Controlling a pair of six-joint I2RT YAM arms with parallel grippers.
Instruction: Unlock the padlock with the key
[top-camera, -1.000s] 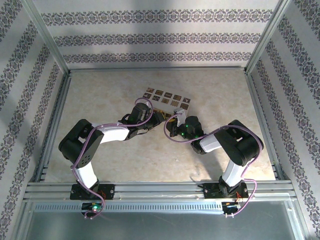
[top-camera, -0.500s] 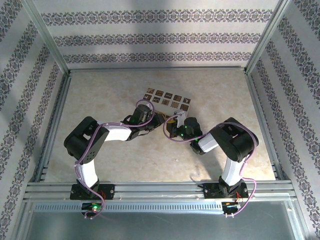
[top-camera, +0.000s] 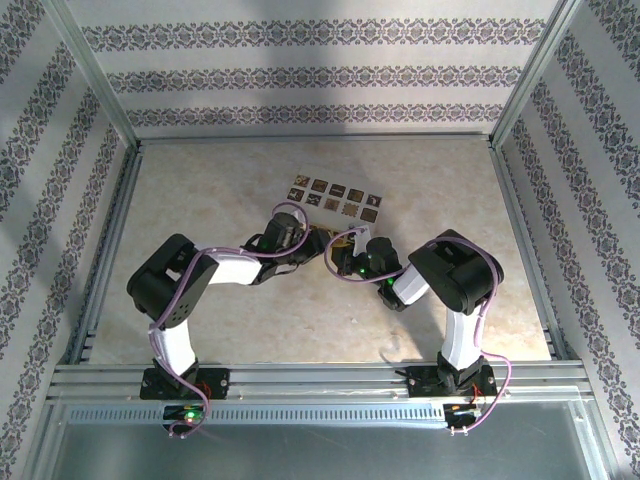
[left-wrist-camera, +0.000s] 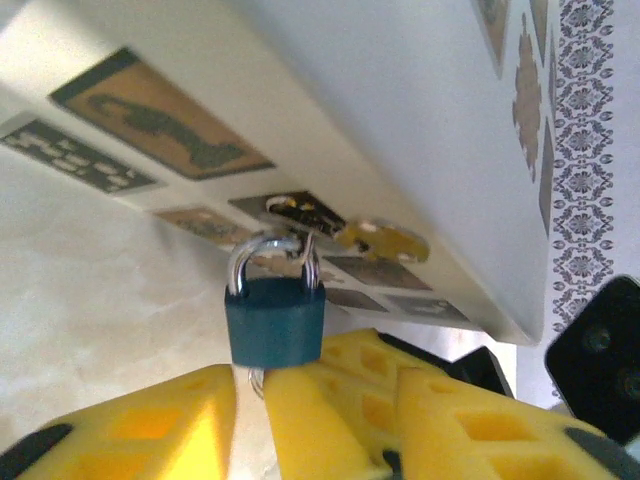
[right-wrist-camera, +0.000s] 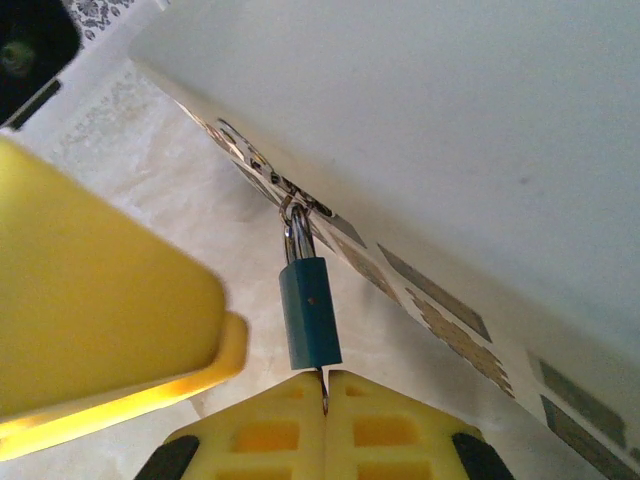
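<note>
1. The left gripper (left-wrist-camera: 250, 392), with yellow ribbed fingers, has just let its jaws part to a middling gap; a second ago they were closer together. It sits just under the padlock without pinching it.
2. The small blue-bodied padlock with a silvery shackle (left-wrist-camera: 275, 322) hangs by that shackle from a brassy metal hasp (left-wrist-camera: 300, 210). The hasp is on the side of the cream box with dark square tiles (top-camera: 335, 196), which lies mid-table, nearer the far edge. The shackle looks closed.
3. The thin silvery-grey key (right-wrist-camera: 322, 385) stands in the padlock's underside. Its tail is clamped between the closed jaws of the right gripper (right-wrist-camera: 325, 400), whose arm has folded in toward the box.
4. Judgement: with the left hold released, the padlock can swing, so turning the key may twist the body rather than the cylinder.
5. No brand or readable writing shows; the tiles carry only dark patterns.
</note>
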